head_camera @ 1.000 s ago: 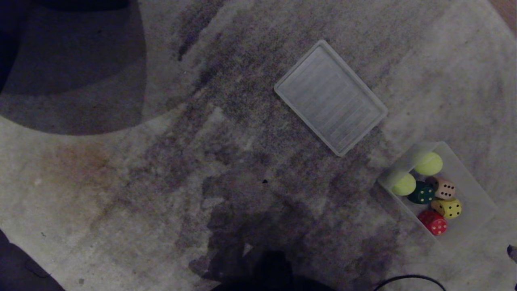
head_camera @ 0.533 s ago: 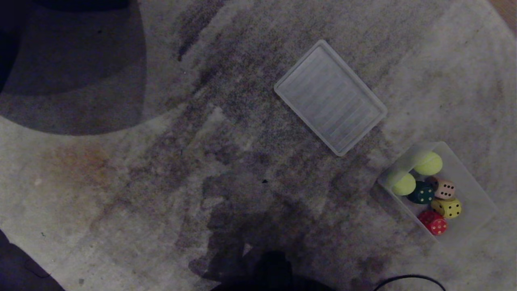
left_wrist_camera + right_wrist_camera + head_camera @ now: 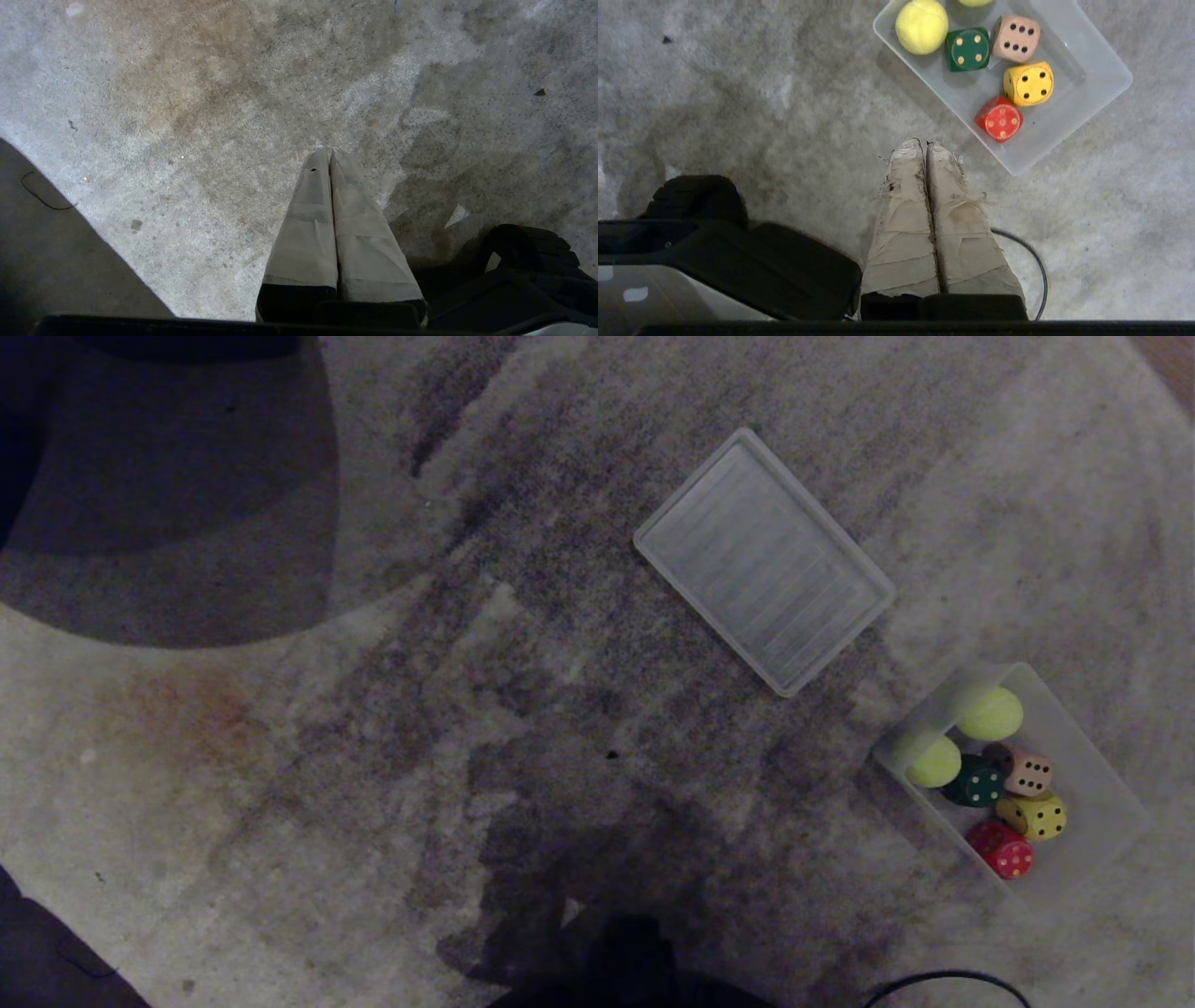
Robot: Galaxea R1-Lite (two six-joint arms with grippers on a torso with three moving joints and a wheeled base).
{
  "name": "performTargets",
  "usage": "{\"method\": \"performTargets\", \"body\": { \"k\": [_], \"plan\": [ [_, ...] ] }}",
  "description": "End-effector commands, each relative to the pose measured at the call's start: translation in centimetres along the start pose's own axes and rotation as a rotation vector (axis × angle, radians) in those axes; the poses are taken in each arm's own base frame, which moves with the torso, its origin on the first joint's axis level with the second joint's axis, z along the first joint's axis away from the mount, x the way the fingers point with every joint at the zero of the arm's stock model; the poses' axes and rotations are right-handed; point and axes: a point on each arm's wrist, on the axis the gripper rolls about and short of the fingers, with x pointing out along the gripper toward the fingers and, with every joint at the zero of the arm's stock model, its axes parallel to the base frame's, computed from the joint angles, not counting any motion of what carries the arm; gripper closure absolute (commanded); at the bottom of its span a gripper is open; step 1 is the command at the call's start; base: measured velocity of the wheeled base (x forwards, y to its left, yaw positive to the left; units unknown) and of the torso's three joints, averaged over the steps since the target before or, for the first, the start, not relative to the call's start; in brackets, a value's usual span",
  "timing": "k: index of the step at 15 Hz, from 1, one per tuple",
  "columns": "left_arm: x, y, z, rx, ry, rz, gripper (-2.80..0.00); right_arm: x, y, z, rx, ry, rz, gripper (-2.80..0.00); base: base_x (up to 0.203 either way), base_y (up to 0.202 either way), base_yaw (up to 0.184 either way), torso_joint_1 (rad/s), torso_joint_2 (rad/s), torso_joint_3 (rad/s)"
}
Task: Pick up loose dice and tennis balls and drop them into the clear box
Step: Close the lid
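The clear box [image 3: 1097, 770] sits on the rug at the right. Inside it lie two tennis balls [image 3: 990, 713] [image 3: 933, 761] and the dice: dark green [image 3: 976, 782], beige [image 3: 1027, 770], yellow [image 3: 1034, 815] and red [image 3: 1001, 849]. In the right wrist view the box [image 3: 1087, 70] lies just beyond my right gripper [image 3: 926, 144], which is shut and empty over bare rug, short of the red die [image 3: 999, 119]. My left gripper [image 3: 329, 150] hangs shut and empty over the rug, away from the box. Neither gripper shows in the head view.
A flat ribbed translucent lid [image 3: 764, 560] lies on the rug, up and left of the box. A black cable [image 3: 943, 985] loops near the bottom right. Dark floor [image 3: 168, 476] borders the rug at the bottom left. My dark base [image 3: 714, 261] sits beside the right gripper.
A dark tip of my right arm at the head view's right edge has gone out of the picture. The box, its contents and the lid have stayed put.
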Motion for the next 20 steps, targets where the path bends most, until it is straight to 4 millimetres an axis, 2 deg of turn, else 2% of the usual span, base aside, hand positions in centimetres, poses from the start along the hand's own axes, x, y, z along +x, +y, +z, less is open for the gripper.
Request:
{"method": "performTargets", "body": {
  "k": [1, 14, 20],
  "plan": [
    [0.02, 0.0, -0.04, 0.004, 0.003, -0.001, 0.0, -0.06, 0.0, -0.07, -0.002, -0.006, 0.002, 0.0, 0.0, 0.0, 0.0, 0.0, 0.0, 0.0],
    [0.02, 0.01, -0.03, -0.012, 0.002, 0.002, 0.0, -0.06, 0.0, -0.07, -0.002, -0.006, 0.002, 0.0, 0.0, 0.0, 0.0, 0.0, 0.0, 0.003],
    [0.02, 0.01, -0.03, -0.016, 0.001, 0.002, 0.0, -0.06, 0.0, -0.07, -0.004, -0.006, 0.002, 0.0, 0.0, 0.0, 0.0, 0.002, 0.0, 0.18]
  ]
}}
